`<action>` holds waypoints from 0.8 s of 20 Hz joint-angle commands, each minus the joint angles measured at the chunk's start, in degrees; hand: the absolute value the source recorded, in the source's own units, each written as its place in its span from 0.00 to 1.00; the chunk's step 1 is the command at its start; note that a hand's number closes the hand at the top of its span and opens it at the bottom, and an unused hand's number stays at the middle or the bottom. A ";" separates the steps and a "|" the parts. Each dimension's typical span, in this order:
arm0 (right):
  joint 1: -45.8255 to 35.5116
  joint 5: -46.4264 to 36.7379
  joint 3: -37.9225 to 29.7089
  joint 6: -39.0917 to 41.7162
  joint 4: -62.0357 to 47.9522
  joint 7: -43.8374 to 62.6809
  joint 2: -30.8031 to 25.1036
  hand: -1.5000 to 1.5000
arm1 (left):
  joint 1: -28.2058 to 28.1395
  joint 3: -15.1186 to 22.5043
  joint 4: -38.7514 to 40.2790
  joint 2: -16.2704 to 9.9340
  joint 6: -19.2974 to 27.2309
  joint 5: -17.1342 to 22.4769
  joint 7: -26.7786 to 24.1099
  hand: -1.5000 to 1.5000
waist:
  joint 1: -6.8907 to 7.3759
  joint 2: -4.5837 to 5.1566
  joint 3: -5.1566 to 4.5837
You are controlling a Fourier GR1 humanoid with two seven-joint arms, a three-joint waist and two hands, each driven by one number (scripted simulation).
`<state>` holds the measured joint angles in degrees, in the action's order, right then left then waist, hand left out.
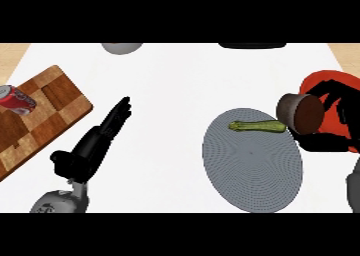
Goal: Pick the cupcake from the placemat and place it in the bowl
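Observation:
The cupcake, a dark brown cylinder lying on its side, is held off the counter at the left rim of the red bowl. My right hand is curled round it from the right and covers much of the bowl. The grey oval placemat lies just left of the bowl, with a green zucchini near its far edge. My left hand rests open left of centre, fingers straight and pointing away, holding nothing.
A checkered wooden cutting board lies at the left with a red soda can upright on it. A grey round object and a black object show at the counter's far edge.

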<state>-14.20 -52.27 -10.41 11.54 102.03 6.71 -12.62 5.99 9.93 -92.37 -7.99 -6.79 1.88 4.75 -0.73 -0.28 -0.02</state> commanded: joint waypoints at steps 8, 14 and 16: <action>-8.72 -2.30 -10.80 -9.18 -18.97 -5.02 -10.92 1.00 | 2.61 -1.87 2.90 0.45 -1.63 -0.65 -1.59 0.50 | 1.25 0.55 0.05; -11.64 -3.96 -14.72 -23.25 -37.32 -14.60 -14.80 1.00 | -2.94 1.29 0.68 1.72 -2.13 -2.18 -3.30 0.50 | 1.83 0.61 0.10; -16.77 -5.83 -12.47 -20.58 -41.83 -12.43 -16.92 1.00 | 1.76 0.58 2.35 3.52 -0.89 -2.28 -0.23 0.50 | 1.46 0.51 0.05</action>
<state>-25.81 -56.88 -22.17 -6.92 70.38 -3.61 -25.73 6.51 9.76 -90.83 -6.38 -8.58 0.44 3.68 0.68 0.23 0.05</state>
